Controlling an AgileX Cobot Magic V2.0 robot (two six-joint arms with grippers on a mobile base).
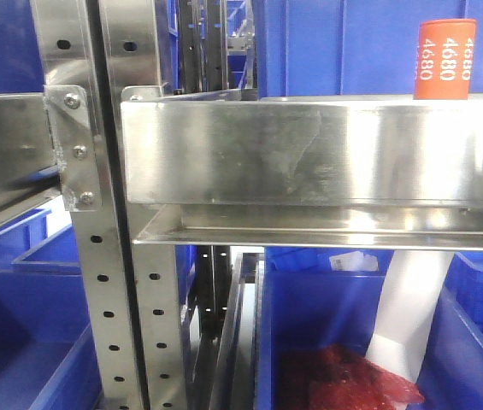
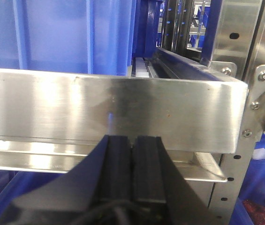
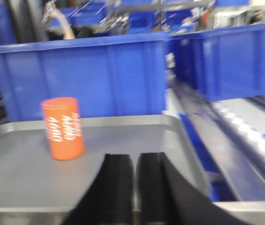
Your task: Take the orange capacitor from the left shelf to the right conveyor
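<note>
The orange capacitor (image 1: 445, 60) stands upright on the steel shelf (image 1: 309, 154), behind its wide front lip at the upper right. It also shows in the right wrist view (image 3: 63, 127), standing on the shelf's flat grey surface (image 3: 123, 150) to the upper left of my right gripper (image 3: 135, 159). The right gripper is shut and empty, apart from the capacitor. My left gripper (image 2: 132, 140) is shut and empty, just below the shelf's brushed front lip (image 2: 113, 112). The conveyor shows on the right of the right wrist view.
Perforated steel posts (image 1: 96, 256) stand left of the shelf. Blue plastic bins (image 3: 90, 70) stand behind the capacitor and below the shelf (image 1: 326, 342). A red bag (image 1: 344, 380) and a white sleeve (image 1: 408, 307) lie in the lower bin.
</note>
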